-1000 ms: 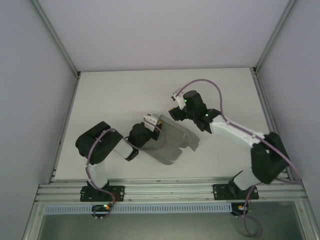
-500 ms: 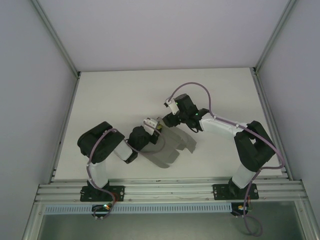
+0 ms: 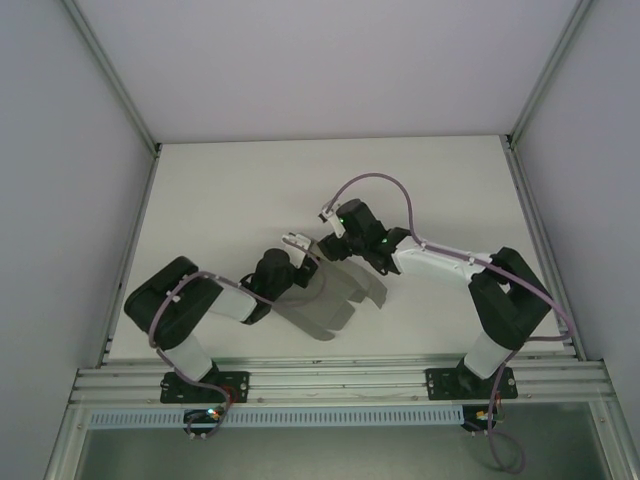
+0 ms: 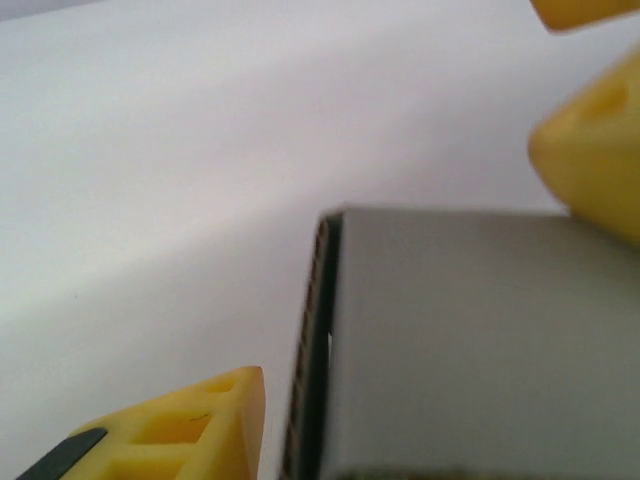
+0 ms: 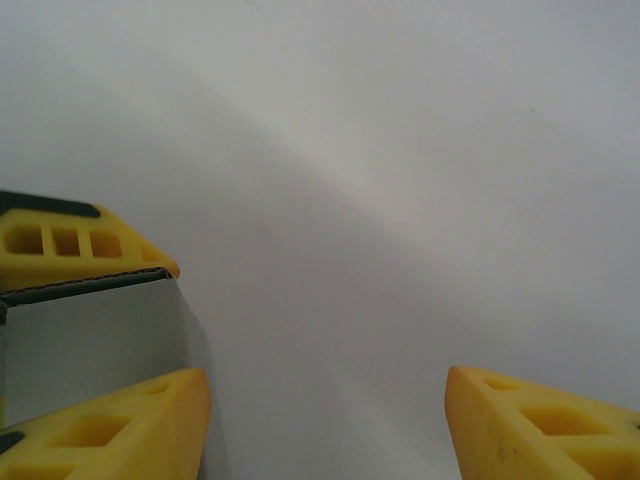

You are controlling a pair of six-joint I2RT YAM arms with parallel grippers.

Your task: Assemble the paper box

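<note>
The paper box [image 3: 335,295] is a grey cardboard sheet with folded flaps, lying on the white table between the arms. My left gripper [image 3: 303,248] is at its upper left corner. In the left wrist view a grey panel [image 4: 480,340] stands on edge just right of my yellow left finger [image 4: 200,425], with a gap between them; the other finger is hidden. My right gripper [image 3: 328,243] [image 5: 325,400] is open beside that same corner, nothing between its fingers. Its left finger [image 5: 120,425] sits next to the grey panel [image 5: 90,330], with the left arm's finger [image 5: 70,245] on the panel's far side.
The white table [image 3: 240,190] has low rails along its left and right sides and a metal frame [image 3: 340,380] at the near edge. A purple cable [image 3: 375,180] loops above the right wrist. The two grippers are very close together.
My left gripper has opened and let go of the cardboard flap. The right gripper has moved left and down to the box's upper left corner. The sheet has shifted slightly left.
</note>
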